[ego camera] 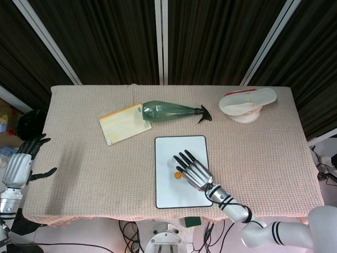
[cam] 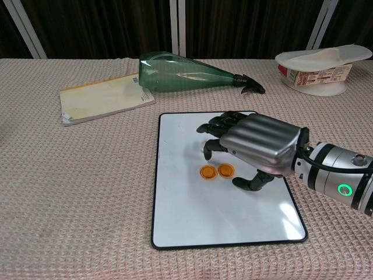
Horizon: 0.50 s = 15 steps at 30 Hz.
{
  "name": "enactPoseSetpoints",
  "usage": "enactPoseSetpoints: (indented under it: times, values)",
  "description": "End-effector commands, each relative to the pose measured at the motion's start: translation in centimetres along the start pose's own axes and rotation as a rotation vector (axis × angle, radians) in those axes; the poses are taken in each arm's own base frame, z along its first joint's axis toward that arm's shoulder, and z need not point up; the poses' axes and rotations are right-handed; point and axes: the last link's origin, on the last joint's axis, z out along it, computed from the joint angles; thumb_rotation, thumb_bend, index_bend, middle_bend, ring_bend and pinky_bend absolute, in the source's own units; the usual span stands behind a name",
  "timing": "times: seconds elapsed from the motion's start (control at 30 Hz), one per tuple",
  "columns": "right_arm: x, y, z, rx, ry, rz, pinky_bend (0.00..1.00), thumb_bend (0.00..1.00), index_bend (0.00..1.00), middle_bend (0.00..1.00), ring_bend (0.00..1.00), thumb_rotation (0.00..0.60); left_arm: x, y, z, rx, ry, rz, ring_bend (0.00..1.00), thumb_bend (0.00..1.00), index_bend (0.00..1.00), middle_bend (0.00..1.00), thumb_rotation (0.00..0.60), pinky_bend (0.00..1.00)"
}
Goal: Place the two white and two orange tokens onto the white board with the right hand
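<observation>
The right hand (cam: 256, 149) hovers over the board (cam: 192, 227), fingers curled, grip contents unclear. Dropping lower could knock the two orange tokens (cam: 216, 171) beneath its fingertips aside.

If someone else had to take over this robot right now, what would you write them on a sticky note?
Right hand: low over the white board, fingers curled downward; I cannot tell whether it holds anything.
Left hand: off the table's left edge, fingers apart, holding nothing.
Done: two orange tokens lie side by side on the board, just left of the right hand.
Unclear: something pale shows at the right hand's fingertips, perhaps a white token. No white token is clearly visible on board or cloth.
Left: confirm both white tokens are on the board, then withdraw the right hand.
</observation>
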Motion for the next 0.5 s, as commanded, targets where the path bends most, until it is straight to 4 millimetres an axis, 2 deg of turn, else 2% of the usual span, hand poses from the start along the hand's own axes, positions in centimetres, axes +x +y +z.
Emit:
enactPoseSetpoints:
  times: [0.03, 0.2, 0.3, 0.37, 0.5]
  values:
    - [0.1, 0.0, -0.2, 0.0, 0.004, 0.007, 0.0, 0.27, 0.2, 0.0, 0.0, 0.6, 0.0, 0.0, 0.0, -0.001, 0.0, 0.0, 0.09, 0.11, 0.18, 0.11, 0.6, 0.15]
    - [1.0, 0.4, -1.3, -0.001, 0.046, 0.033, 0.0, 0.27, 0.18, 0.0, 0.0, 0.6, -0.1, 0.1, 0.0, -0.003, -0.005, 0.002, 0.09, 0.11, 0.18, 0.11, 0.6, 0.15]
    - [2.0, 1.2, -2.8, -0.022, 0.1, 0.062, 0.0, 0.27, 0.18, 0.0, 0.0, 0.6, -0.1, 0.2, 0.0, -0.002, -0.006, 0.003, 0.09, 0.11, 0.18, 0.11, 0.6, 0.15]
    - [2.7, 2.1, -4.0, -0.045, 0.142, 0.082, 0.0, 0.27, 0.18, 0.01, 0.0, 0.6, 0.0, 0.2, 0.0, -0.003, -0.004, 0.003, 0.09, 0.11, 0.18, 0.11, 0.6, 0.15]
    - [3.3, 5.5, -7.4, -0.129, 0.222, 0.138, 0.0, 0.27, 0.15, 0.01, 0.0, 0.6, 0.1, 0.4, 0.0, -0.008, 0.001, 0.007, 0.09, 0.12, 0.18, 0.11, 0.6, 0.15]
